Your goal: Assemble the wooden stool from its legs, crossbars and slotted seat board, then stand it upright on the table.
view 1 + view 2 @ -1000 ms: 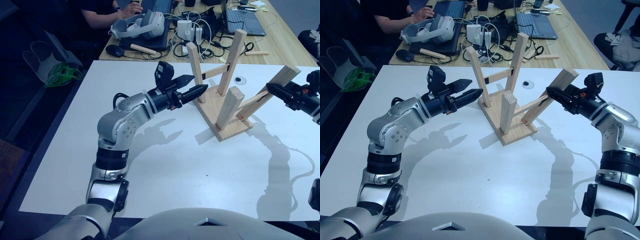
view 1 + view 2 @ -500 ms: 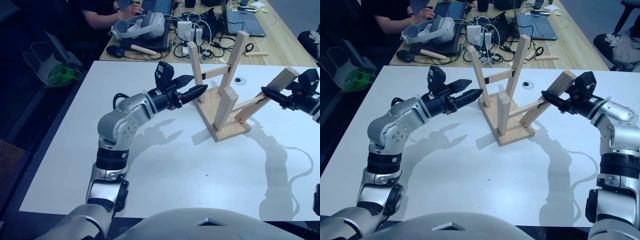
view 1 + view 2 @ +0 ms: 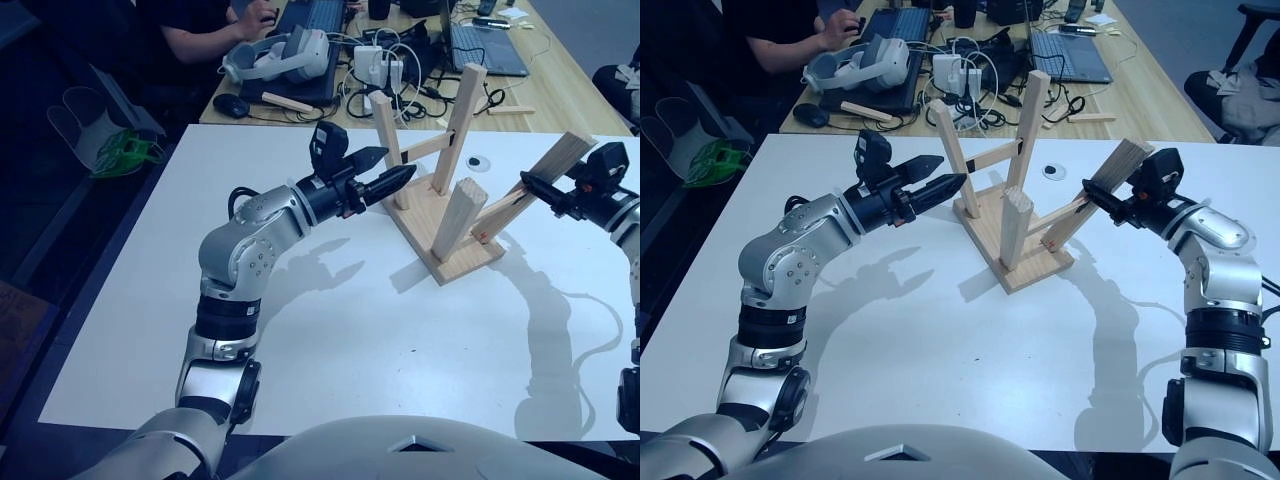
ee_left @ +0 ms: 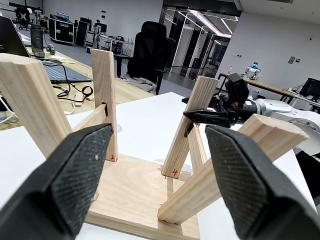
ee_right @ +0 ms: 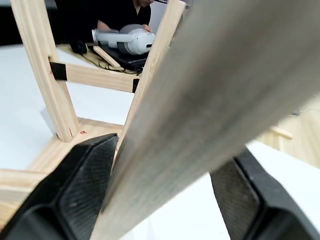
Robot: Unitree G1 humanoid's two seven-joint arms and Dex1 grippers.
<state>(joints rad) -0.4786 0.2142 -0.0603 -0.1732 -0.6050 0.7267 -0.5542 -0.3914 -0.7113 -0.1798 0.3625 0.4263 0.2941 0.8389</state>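
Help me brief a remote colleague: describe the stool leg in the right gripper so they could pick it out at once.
On the white table, the stool is upside down, seat board at the bottom. The leg is the one on the robot's right, held by the right gripper. Unlike the three steeper legs, it leans far outward.

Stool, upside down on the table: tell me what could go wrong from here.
1. The right gripper grips the leaning leg around its middle. Pulling there could lever it out of the seat board or loosen its crossbar.
2. The left gripper hovers open beside the nearest leg without holding it, so the seat board may slide or tip on the table if the right arm pulls.
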